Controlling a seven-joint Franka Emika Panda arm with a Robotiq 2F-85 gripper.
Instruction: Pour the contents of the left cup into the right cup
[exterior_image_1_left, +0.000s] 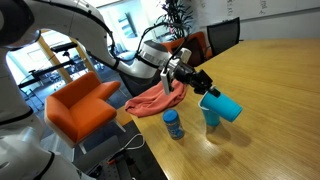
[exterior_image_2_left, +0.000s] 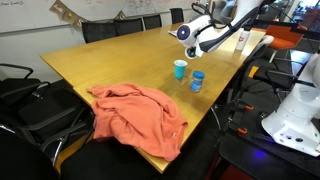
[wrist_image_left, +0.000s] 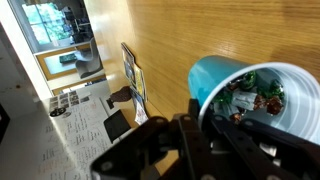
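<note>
My gripper (exterior_image_1_left: 203, 88) is shut on the left cup (exterior_image_1_left: 226, 106), a teal cup held tipped on its side in the air. In the wrist view the left cup (wrist_image_left: 225, 78) shows its whitish inside with several small bits in it, and my dark fingers (wrist_image_left: 205, 135) clamp its wall. The right cup (exterior_image_1_left: 211, 122), teal outside, stands upright on the wooden table just below the held one. In an exterior view my gripper (exterior_image_2_left: 196, 36) holds the left cup (exterior_image_2_left: 192, 55) above and behind the right cup (exterior_image_2_left: 180, 69).
A short blue bottle-like container (exterior_image_1_left: 172, 124) stands next to the right cup and shows in both exterior views (exterior_image_2_left: 197, 81). An orange cloth (exterior_image_2_left: 140, 115) lies crumpled on the wooden table (exterior_image_2_left: 100, 60) near its edge. An orange armchair (exterior_image_1_left: 85, 105) and black chairs stand around.
</note>
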